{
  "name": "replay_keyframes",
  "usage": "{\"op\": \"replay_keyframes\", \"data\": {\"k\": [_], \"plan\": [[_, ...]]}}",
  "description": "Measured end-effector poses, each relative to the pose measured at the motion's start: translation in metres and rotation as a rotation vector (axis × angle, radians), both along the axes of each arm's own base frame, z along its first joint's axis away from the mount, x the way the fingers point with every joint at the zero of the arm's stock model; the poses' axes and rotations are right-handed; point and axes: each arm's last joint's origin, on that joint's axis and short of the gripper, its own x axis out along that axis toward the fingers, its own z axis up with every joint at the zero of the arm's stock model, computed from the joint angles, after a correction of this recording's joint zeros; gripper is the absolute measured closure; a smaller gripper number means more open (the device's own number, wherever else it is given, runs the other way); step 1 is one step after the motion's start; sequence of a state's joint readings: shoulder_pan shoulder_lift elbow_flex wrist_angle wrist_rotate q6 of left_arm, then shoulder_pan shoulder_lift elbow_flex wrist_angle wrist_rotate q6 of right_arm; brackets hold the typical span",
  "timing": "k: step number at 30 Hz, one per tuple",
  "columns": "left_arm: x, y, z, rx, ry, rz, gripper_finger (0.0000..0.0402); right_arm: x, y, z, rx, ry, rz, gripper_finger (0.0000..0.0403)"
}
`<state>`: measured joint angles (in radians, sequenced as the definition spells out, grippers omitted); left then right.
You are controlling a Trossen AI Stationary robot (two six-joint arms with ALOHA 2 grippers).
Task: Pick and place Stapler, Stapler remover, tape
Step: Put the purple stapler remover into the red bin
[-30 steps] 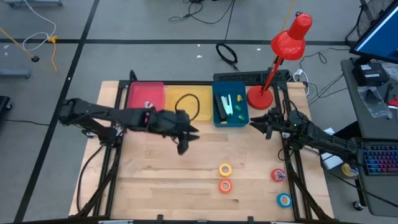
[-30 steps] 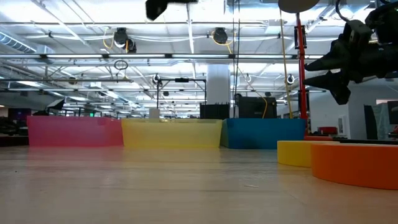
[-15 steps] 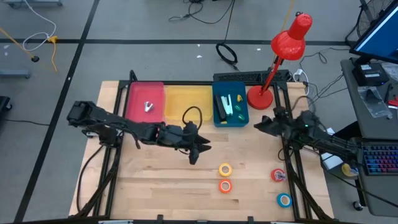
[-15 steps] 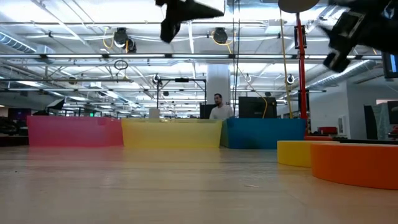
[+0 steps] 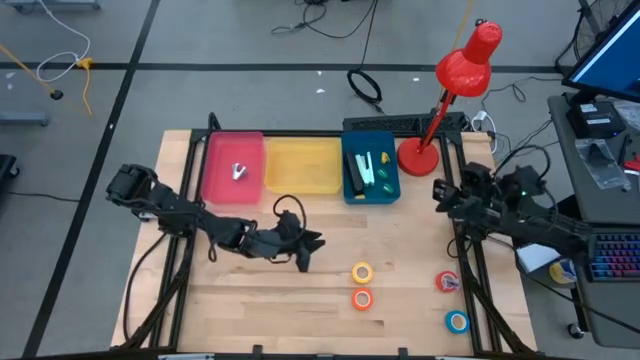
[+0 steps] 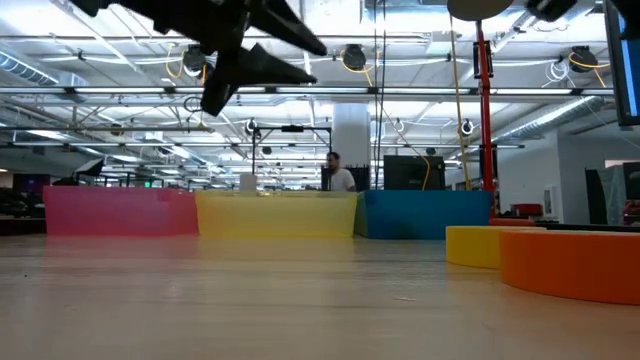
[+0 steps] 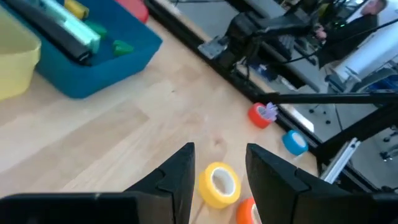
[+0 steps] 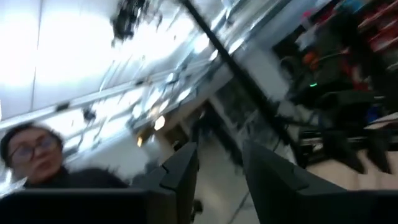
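Four tape rolls lie flat on the wooden table: yellow (image 5: 362, 272), orange (image 5: 362, 298), red (image 5: 447, 282) and blue (image 5: 457, 322). My left gripper (image 5: 305, 250) hangs open above the table left of the yellow roll (image 7: 219, 185), which shows beyond its two fingers. The stapler (image 5: 357, 172) lies in the blue bin (image 5: 392, 190), and the stapler remover (image 5: 238, 172) in the pink bin (image 5: 222, 150). My right gripper (image 5: 440, 190) is open at the table's right edge, raised and pointing up into the room (image 8: 219, 149).
The yellow bin (image 5: 303, 165) stands between the pink and blue bins along the far edge. A red desk lamp (image 5: 455, 70) rises from its base (image 5: 418, 157) at the far right corner. Bare wood lies left of the rolls. A person (image 8: 31, 149) is behind the table.
My left gripper has moved from in front of the yellow bin toward the near edge and down, closer to the yellow roll, staying open. My right gripper has drawn back toward the table's right edge and tipped upward.
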<state>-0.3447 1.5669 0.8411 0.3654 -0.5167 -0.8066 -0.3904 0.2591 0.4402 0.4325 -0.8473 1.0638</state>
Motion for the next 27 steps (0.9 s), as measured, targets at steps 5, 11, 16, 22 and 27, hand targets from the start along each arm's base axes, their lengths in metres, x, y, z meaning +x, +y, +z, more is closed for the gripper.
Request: {"op": "replay_keyframes", "data": {"k": [5,11,16,22,27], "plan": [[-0.005,0.002,-0.010,-0.030,0.022,0.015,0.0259,0.017,-0.003,0.031,-0.053,0.147,0.170,0.0308],[-0.007,0.004,-0.015,-0.032,0.039,0.031,0.0259,0.040,-0.006,0.024,0.090,0.498,0.419,0.0347],[-0.008,0.008,-0.019,-0.016,0.077,0.043,0.0259,0.040,-0.001,-0.012,0.322,0.902,0.491,0.0381],[-0.007,0.013,-0.020,0.006,0.099,0.051,0.0259,0.020,0.008,-0.045,0.483,1.312,0.394,0.0401],[-0.006,0.018,-0.021,0.024,0.117,0.062,0.0259,0.010,0.010,-0.055,0.363,1.413,0.106,0.0402]]}}
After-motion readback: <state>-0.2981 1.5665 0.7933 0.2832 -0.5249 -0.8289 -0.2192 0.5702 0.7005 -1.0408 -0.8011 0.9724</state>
